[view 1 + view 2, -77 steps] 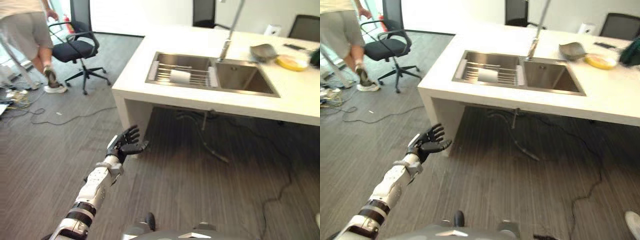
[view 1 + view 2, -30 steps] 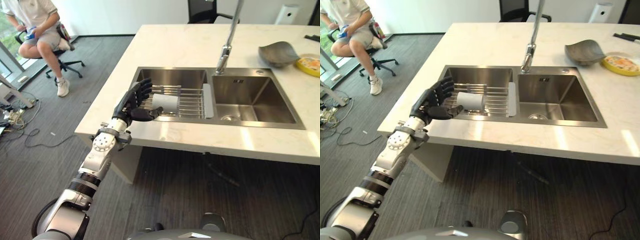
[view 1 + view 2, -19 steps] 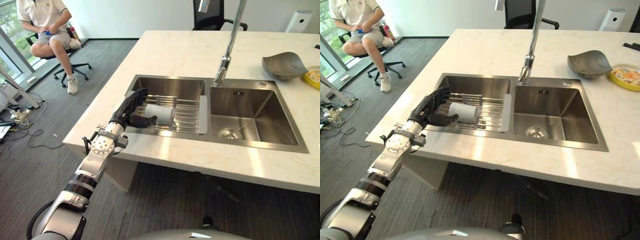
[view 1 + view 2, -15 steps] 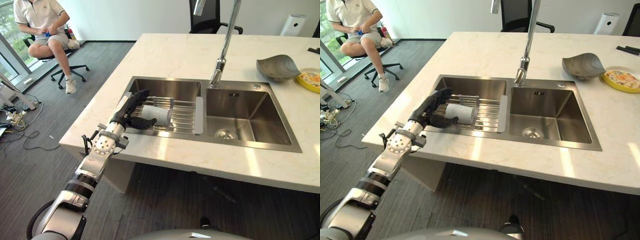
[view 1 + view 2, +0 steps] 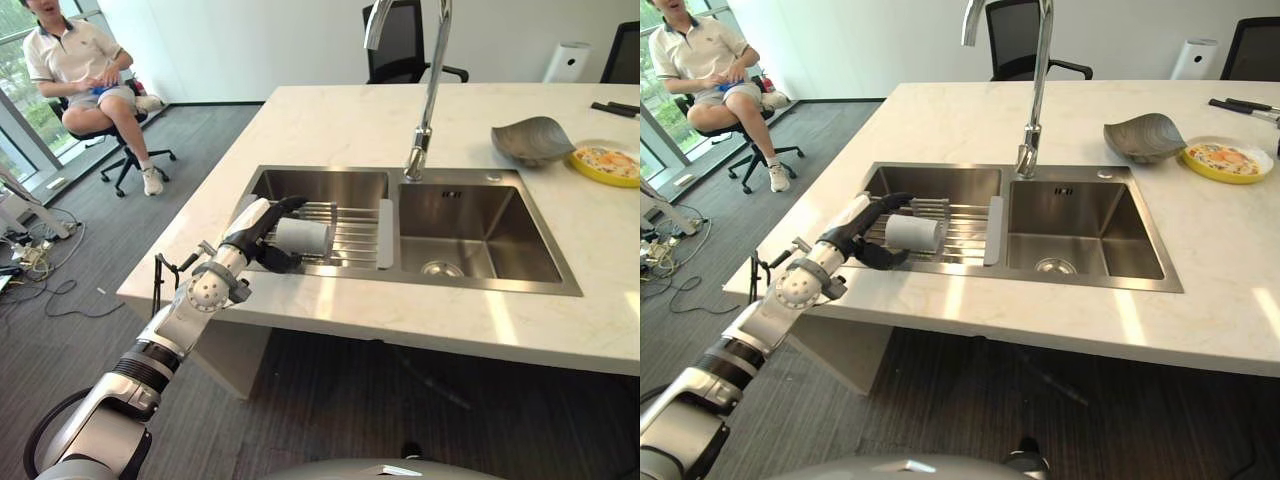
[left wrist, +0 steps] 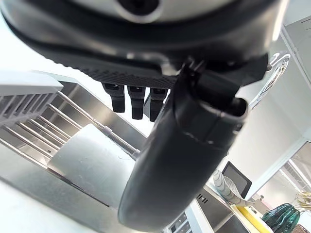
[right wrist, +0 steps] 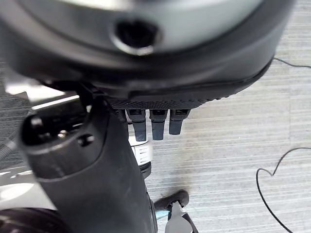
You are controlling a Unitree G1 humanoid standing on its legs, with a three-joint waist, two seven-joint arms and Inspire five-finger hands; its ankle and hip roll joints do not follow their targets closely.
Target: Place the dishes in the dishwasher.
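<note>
While the left hand (image 5: 262, 228) cups the white cup (image 5: 301, 236) (fingers uncurled), rack (image 5: 352, 233) bars lie beneath.

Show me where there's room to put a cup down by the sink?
The counter behind the sink's left basin is bare. It is crowded over by the grey bowl and yellow plate, and on the rack where the left hand reaches the cup.

One white cup (image 5: 301, 236) lies on its side on the wire rack (image 5: 352, 226). Rack spans the sink's (image 5: 470, 262) left basin.
</note>
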